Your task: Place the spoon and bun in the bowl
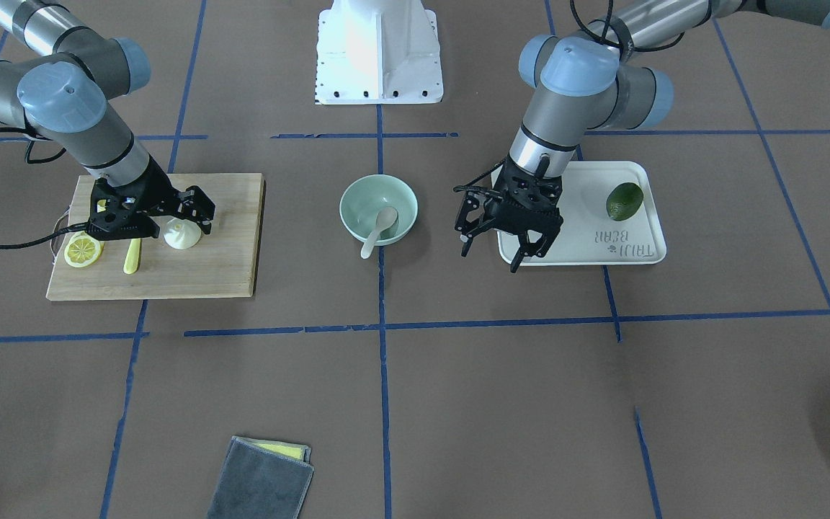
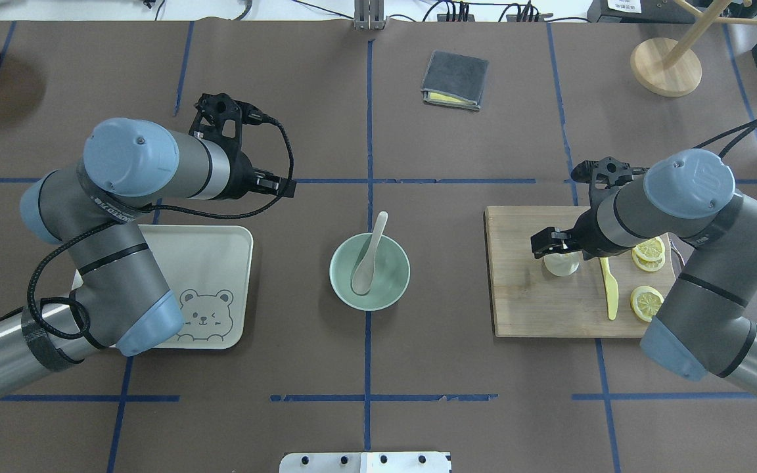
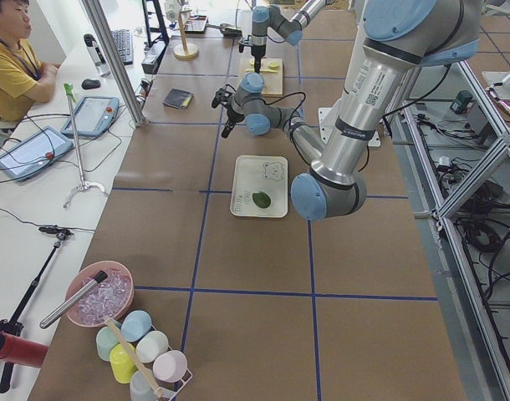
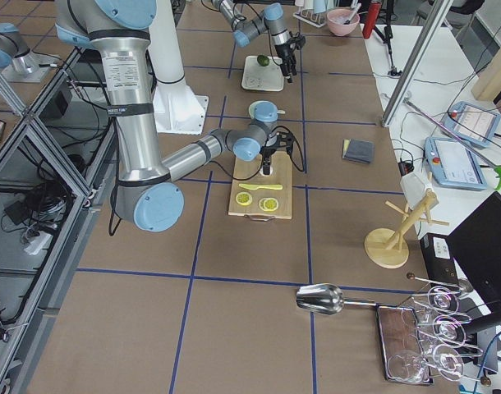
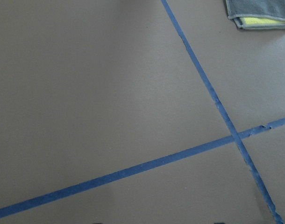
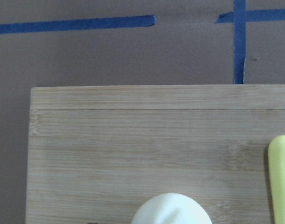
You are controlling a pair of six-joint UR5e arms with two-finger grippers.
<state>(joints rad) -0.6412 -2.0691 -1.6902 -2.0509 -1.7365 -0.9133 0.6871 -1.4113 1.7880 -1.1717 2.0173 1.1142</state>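
White bun [image 1: 183,237] on wooden board [image 1: 224,249] under right hand [image 1: 173,222], jaws spread wide; left hand [image 1: 491,256] splayed, empty

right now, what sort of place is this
Probably a robotics lab for recording demonstrations: a table gridded with blue tape, and an operator seated beside it by tablets.

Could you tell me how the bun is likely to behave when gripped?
The bun looks soft and puffy, so it may squash. Its rounded sides could slip; sitting dome-up on the board, it seems unlikely to roll.
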